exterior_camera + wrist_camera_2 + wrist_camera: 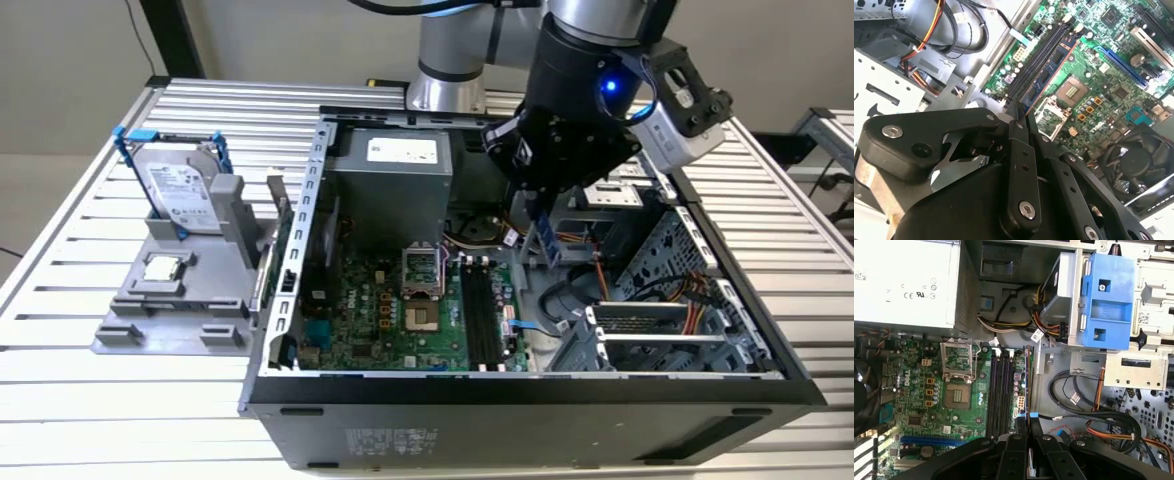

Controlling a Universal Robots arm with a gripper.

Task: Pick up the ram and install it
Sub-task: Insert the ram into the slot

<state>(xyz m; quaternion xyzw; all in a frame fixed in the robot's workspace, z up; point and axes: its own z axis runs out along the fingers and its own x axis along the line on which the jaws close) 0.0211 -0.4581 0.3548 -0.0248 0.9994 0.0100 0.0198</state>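
The black two-fingered gripper (541, 213) hangs above the open black tower computer case (534, 400). Its fingers are pinched tight on the top end of the ram (543, 243), a long, thin, dark blue circuit-board stick hanging edge-down. In the first wrist view the stick lines up just beside the row of long black memory slots (999, 390) on the green motherboard (919, 390), not seated in any of them.

Arm (587, 60): one. Gripper (538, 212): one. Ram (1051, 75): one stick. Case (534, 400): one. Motherboard (387, 310): one. CPU socket (957, 396): one. Power supply (904, 280): one. Fan (1134, 160): one. Blue caddies (1109, 300): two. Hard drive (178, 190): one. Processor (164, 267): one. Stand (174, 320): one. Memory slots (1002, 390): several, exact count unclear.
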